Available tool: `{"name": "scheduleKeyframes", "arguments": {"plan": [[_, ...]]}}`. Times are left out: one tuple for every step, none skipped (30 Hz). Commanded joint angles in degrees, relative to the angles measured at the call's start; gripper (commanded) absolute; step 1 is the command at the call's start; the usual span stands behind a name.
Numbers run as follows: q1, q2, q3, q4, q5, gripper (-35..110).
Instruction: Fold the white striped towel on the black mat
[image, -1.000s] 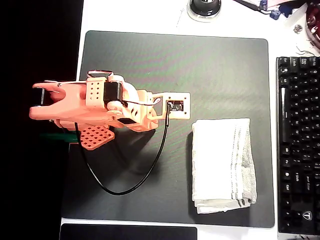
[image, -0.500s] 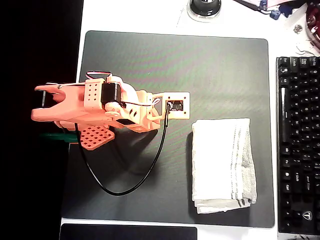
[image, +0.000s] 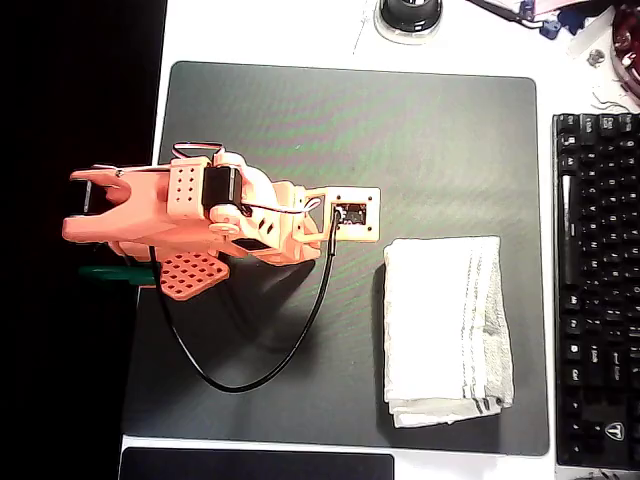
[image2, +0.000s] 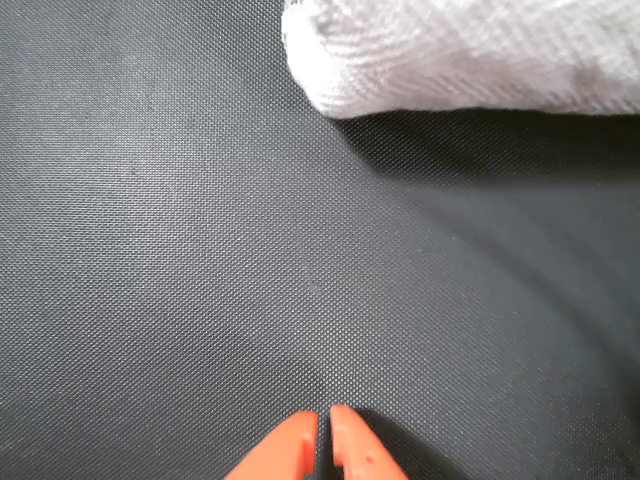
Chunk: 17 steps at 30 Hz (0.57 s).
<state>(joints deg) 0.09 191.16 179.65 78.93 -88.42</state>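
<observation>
Towel (image: 447, 330): one, folded | mat (image: 400, 140): one | fingers (image2: 323, 440): two, together

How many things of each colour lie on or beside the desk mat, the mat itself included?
White: 1, the folded white terry-cloth towel with grey stripes
Black: 4, the large dark matte rectangular desk mat, the black keyboard, the round black object at the top edge, the flat black object at the bottom edge
Total: 5

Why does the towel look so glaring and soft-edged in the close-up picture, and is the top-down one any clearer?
In the wrist view the white striped terry towel is overexposed and slightly blurred, casting a dark shadow on the matte black mat; the orange gripper stays sharp, jaws together. In the overhead view the towel shows its grey stripes, though faint colour banding ripples across the mat.
</observation>
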Motion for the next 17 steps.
{"name": "scheduleKeyframes", "arguments": {"plan": [[-0.3, 1.4, 1.2, 0.7, -0.3, 3], [-0.3, 1.4, 1.2, 0.7, -0.3, 3], [-0.3, 1.4, 1.2, 0.7, -0.3, 3], [-0.3, 1.4, 1.2, 0.7, -0.3, 3], [-0.3, 1.4, 1.2, 0.7, -0.3, 3], [-0.3, 1.4, 1.2, 0.7, -0.3, 3], [-0.3, 1.4, 1.2, 0.7, -0.3, 3], [-0.3, 1.4, 1.2, 0.7, -0.3, 3], [-0.3, 1.4, 1.2, 0.7, -0.3, 3], [-0.3, 1.4, 1.2, 0.7, -0.3, 3], [-0.4, 1.4, 1.2, 0.7, -0.3, 3], [-0.4, 1.4, 1.2, 0.7, -0.3, 3], [-0.4, 1.4, 1.2, 0.7, -0.3, 3], [-0.4, 1.4, 1.2, 0.7, -0.3, 3], [-0.4, 1.4, 1.2, 0.7, -0.3, 3], [-0.5, 1.4, 1.2, 0.7, -0.3, 3], [-0.6, 1.4, 1.2, 0.7, -0.3, 3]]}}
